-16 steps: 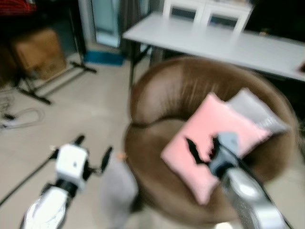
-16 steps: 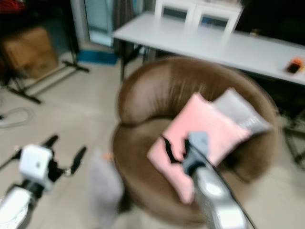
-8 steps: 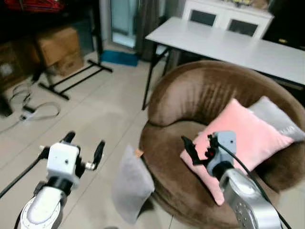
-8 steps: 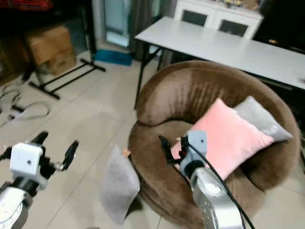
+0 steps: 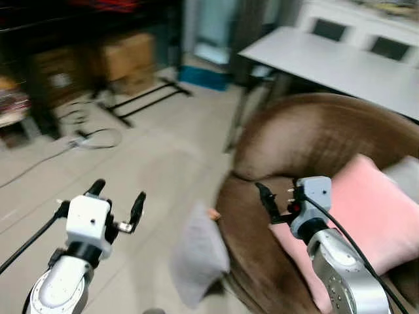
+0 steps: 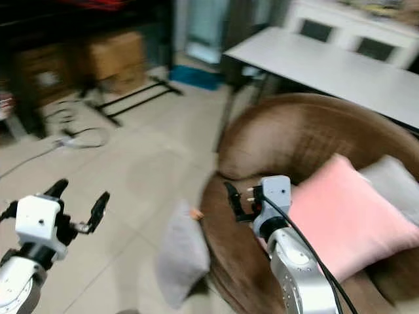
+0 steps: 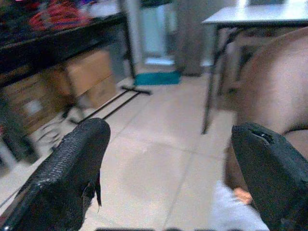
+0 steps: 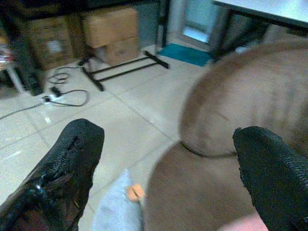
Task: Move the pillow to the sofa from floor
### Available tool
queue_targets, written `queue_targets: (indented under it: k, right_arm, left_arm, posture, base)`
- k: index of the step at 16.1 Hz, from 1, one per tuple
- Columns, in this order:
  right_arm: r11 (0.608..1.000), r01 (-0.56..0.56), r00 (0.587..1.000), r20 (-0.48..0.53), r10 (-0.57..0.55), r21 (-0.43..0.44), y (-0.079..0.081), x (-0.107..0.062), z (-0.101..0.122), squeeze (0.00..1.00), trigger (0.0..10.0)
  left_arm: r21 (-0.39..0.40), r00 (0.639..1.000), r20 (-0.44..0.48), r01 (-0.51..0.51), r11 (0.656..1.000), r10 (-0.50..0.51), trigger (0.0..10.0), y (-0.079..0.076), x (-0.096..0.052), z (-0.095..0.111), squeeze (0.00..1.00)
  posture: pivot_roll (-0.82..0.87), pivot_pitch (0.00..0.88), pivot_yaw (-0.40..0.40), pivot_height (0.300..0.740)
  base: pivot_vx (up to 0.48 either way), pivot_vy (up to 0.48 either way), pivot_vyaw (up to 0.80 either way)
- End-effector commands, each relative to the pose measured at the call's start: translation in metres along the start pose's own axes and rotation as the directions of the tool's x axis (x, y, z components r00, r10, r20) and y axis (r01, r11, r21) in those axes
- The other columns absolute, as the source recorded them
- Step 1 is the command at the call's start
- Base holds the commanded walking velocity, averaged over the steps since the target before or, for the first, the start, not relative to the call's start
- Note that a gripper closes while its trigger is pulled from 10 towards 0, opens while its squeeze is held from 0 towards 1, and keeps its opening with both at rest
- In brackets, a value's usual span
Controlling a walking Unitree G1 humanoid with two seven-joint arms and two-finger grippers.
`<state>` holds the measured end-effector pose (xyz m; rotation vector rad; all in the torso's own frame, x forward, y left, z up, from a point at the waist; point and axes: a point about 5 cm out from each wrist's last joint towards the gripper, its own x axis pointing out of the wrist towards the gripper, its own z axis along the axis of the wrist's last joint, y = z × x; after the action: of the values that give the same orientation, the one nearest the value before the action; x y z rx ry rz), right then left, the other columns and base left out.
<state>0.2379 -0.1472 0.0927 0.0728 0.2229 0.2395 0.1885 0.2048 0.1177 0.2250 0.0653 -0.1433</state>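
The grey pillow [image 5: 198, 263] stands on its edge on the tiled floor [image 5: 144, 163], leaning against the front of the round brown sofa [image 5: 308, 144], its outline soft with blur and its lower end close to the frame's bottom edge. The left gripper [image 5: 118, 206] hovers over the floor left of the pillow with its 2 fingers spread wide and empty; the right gripper [image 6: 236, 199] hangs above the sofa's front rim, also wide open and holding nothing. On the seat lies a pink cushion [image 5: 366, 222], partly hidden by the right arm, with a second grey cushion [image 6: 396, 190] cut off at the frame edge, and a white table [image 5: 340, 65] behind.

Head stereo pair: high, facing forward-down; shared: floor [image 5: 144, 150], brown sofa [image 5: 314, 140], white surface [image 6: 327, 65]. Wrist cameras: low, looking along fingers [image 7: 72, 168], both facing floor, sofa edge, boxes [image 8: 108, 29].
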Motion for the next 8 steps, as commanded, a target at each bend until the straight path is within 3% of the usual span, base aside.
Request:
queue_targets:
  k: [1, 5, 6, 8]
  right_arm:
    - [0.999, -0.050, 0.998, 0.036, 0.050, -0.009, 0.008, 0.002, 0.006, 1.00, 10.0]
    - [0.993, -0.110, 0.991, 0.066, 0.112, -0.034, 0.015, -0.001, 0.010, 1.00, 10.0]
    - [0.998, -0.045, 0.995, 0.087, 0.048, -0.038, 0.009, 0.000, 0.011, 1.00, 10.0]
    - [0.998, -0.048, 0.996, 0.078, 0.051, -0.044, 0.006, -0.001, 0.008, 1.00, 10.0]
  left_arm:
    - [-0.003, 1.000, 0.005, -0.006, 1.000, 0.006, 10.0, 0.001, 0.000, 0.001, 0.00]
    - [-0.004, 1.000, 0.003, -0.003, 1.000, 0.003, 10.0, -0.001, 0.000, 0.000, 0.00]
    - [0.007, 1.000, 0.004, -0.012, 1.000, 0.012, 10.0, 0.000, 0.001, 0.001, 0.00]
    - [0.015, 1.000, 0.004, -0.018, 1.000, 0.018, 10.0, 0.001, 0.001, 0.000, 0.00]
  posture:
    - [0.06, 0.000, -0.084, 0.740]
    - [0.06, 0.000, -0.085, 0.740]
    - [0.06, 0.000, -0.085, 0.740]
    - [0.06, 0.000, -0.087, 0.740]
  base:
    - [0.319, 0.000, 0.79]
    - [0.318, 0.000, 0.67]
    - [0.000, 0.000, 0.00]
    - [0.000, 0.000, 0.00]
